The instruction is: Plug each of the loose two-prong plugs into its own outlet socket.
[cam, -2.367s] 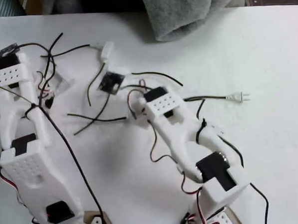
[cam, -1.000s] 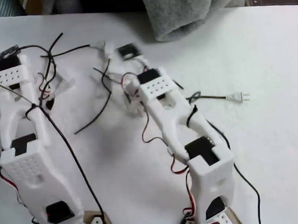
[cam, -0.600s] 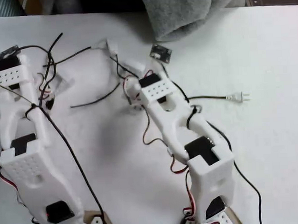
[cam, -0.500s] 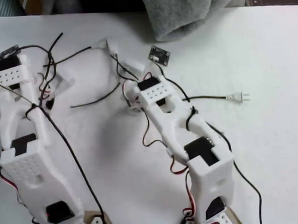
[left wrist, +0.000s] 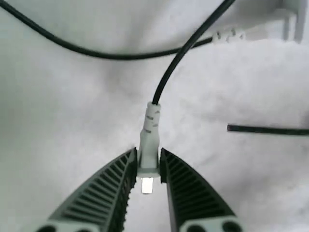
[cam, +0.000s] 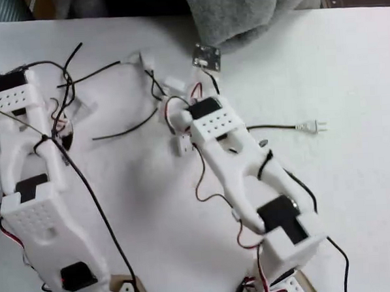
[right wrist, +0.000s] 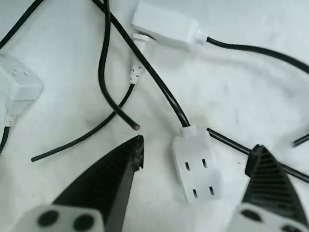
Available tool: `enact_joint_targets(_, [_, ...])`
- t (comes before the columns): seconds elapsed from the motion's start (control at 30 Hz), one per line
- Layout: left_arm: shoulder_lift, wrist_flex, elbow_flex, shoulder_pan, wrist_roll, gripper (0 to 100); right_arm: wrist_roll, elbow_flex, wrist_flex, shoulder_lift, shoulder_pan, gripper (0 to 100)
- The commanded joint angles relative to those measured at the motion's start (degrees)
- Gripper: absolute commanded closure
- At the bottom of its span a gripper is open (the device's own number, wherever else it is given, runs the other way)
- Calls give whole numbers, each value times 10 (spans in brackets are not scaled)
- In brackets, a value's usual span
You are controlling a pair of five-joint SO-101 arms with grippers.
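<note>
- Your left gripper [left wrist: 147,154] is pinched shut on a white two-prong plug [left wrist: 149,140]. The plug's black cord [left wrist: 169,72] leads away over the table [left wrist: 58,121].
- Your right gripper [right wrist: 198,150] is spread wide and holds nothing. A white outlet block [right wrist: 197,175] lies on the table between its fingers.
- Close on the block's sides, clear of its cord, to steady it.
- Line the prongs up with one slot pair before pushing.
- Another loose plug [cam: 310,125] lies well apart, to the right.

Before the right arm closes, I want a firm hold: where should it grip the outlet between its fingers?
Grip the outlet across its two long side walls, coming down from above. It lies flat, slots up, cord leaving one end, and the open right gripper straddles it.
</note>
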Motion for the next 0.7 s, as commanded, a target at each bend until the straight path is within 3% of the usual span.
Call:
enact_joint_targets(0.0, [-36, 47, -38, 44, 7, 974, 71, 34, 3, -92, 12, 672])
enact_joint_targets(0.23, [-65, 46, 25, 125, 3, 974, 97, 115, -22, -191, 87, 672])
enact_joint_targets(0.43, [-233, 30, 127, 189, 2, 974, 167, 227, -99, -228, 203, 672])
enact_joint_targets(0.67, [-444, -105, 344, 281, 4, 974, 225, 367, -225, -227, 283, 672])
